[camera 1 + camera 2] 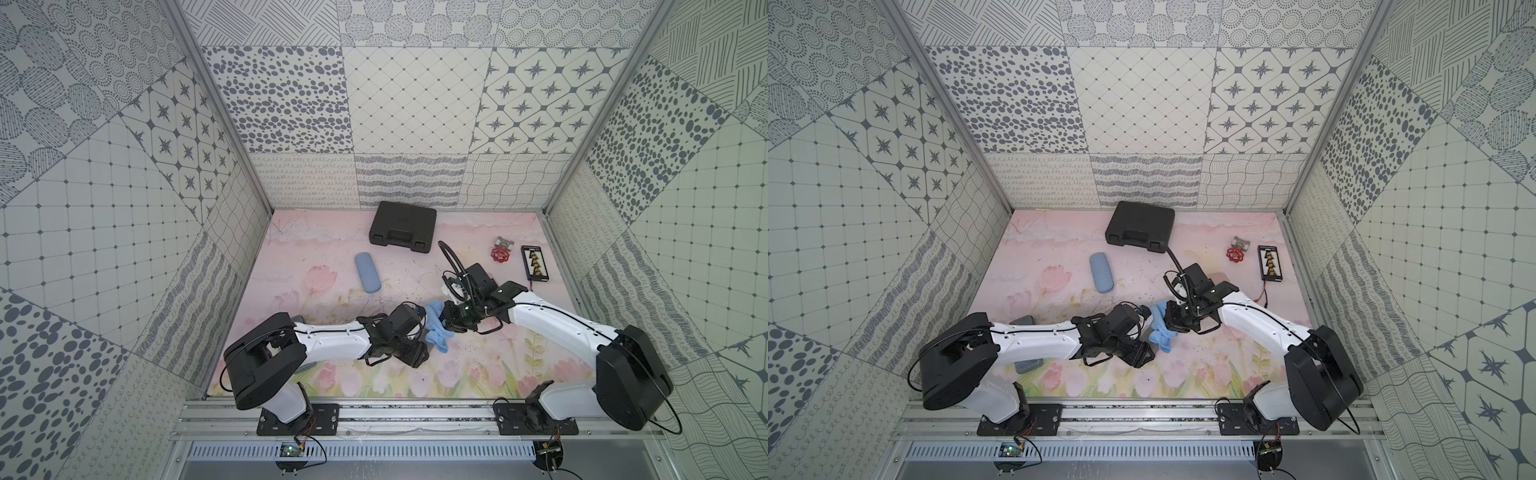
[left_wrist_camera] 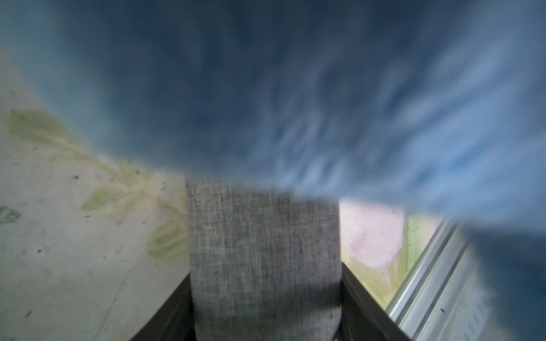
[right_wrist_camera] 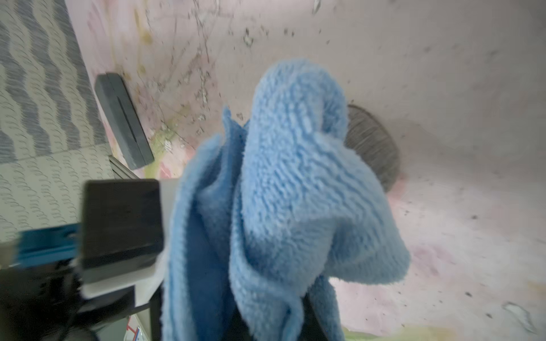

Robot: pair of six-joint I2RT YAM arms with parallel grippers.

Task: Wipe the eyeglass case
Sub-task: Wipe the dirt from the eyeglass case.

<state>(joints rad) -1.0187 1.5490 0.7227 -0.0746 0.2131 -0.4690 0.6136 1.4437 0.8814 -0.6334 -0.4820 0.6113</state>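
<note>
left wrist view: left hand (image 2: pixel 266 274) grasps the grey eyeglass case (image 2: pixel 263 227), right hand (image 1: pixel 448 323) clenches cloth (image 2: pixel 339 124) over it.

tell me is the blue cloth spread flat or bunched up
Bunched up: the blue cloth hangs in crumpled folds, nothing laid flat.

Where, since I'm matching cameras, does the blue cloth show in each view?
In a top view: blue cloth near the middle of the pink floral mat.
In a top view: same spot.
Left wrist: blurred blue, in front of the grey eyeglass case.
Right wrist: large, central, partly hiding that case.
Shared landmark: the mat, behind it everywhere.
</note>
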